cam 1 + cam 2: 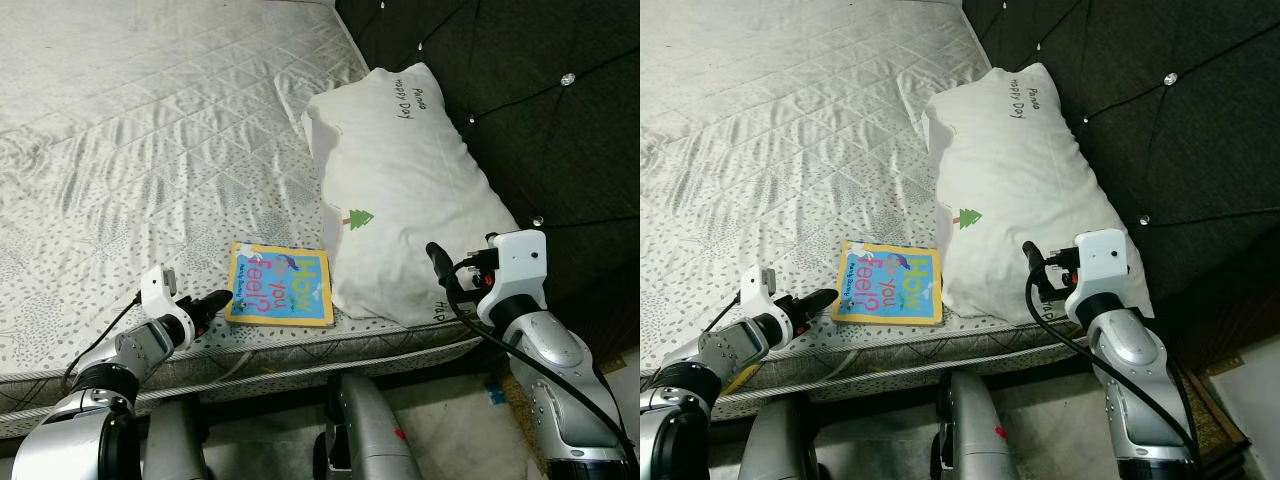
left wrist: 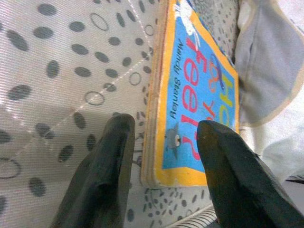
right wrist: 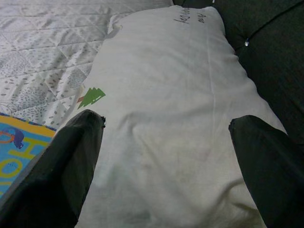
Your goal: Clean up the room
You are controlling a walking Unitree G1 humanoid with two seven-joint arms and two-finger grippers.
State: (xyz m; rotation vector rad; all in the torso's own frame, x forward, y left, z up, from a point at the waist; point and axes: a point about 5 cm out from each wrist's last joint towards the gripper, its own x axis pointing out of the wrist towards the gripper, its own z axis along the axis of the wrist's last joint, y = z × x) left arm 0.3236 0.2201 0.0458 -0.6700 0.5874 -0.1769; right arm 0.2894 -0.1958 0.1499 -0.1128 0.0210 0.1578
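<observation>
Near the front edge of the bed (image 1: pixel 150 130), a flat picture book (image 1: pixel 280 284) with a blue cover and yellow border lies face up on the dotted, quilted mattress cover. Its right side lies just beside a large white pillow (image 1: pixel 410 190) printed with a small green tree and resting against the dark tufted headboard (image 1: pixel 560 110). The left gripper (image 1: pixel 212 305) sits low at the book's near left corner, its two black fingers (image 2: pixel 107 175) spread to either side of that corner without pinching it. The right gripper (image 3: pixel 161 142) hovers at the pillow's near end, fingers spread wide apart.
</observation>
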